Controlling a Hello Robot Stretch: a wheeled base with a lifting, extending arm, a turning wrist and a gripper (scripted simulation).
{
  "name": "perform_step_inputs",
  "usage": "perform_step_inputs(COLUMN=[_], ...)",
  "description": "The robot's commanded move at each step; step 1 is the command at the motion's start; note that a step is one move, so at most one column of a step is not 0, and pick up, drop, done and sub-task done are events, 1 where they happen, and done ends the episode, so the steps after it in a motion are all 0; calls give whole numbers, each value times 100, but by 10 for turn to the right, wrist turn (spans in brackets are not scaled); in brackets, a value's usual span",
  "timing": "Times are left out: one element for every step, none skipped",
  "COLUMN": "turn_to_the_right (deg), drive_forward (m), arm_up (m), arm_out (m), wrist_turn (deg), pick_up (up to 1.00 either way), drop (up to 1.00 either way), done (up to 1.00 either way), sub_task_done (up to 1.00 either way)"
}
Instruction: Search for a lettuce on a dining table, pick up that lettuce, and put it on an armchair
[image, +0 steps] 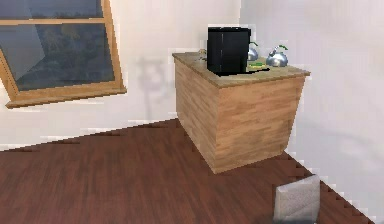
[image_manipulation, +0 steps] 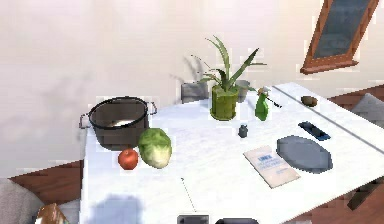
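Lettuce (image_manipulation: 155, 147) found beside a pot (image_manipulation: 120, 121) on the dining table (image_manipulation: 215, 165), the gripper (image_manipulation: 186, 190), its load impossible to tell, must next reach across for it.

Soft, even light fills both views. A grey shadow lies on the wall left of the wooden counter (image: 235, 115). The white table (image_manipulation: 210, 150) looks very bright; the potted plant (image_manipulation: 226, 85) throws a shadow on the far wall. The window frame (image_manipulation: 345, 35) leans at the right edge.
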Motion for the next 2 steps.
perform_step_inputs(turn_to_the_right=[0,0], drive_forward=[0,0], arm_up=[0,0], arm_out=[38,0], wrist_turn=[0,450], pick_up=[0,0], drop=[0,0], done=[0,0], sub_task_done=[0,0])
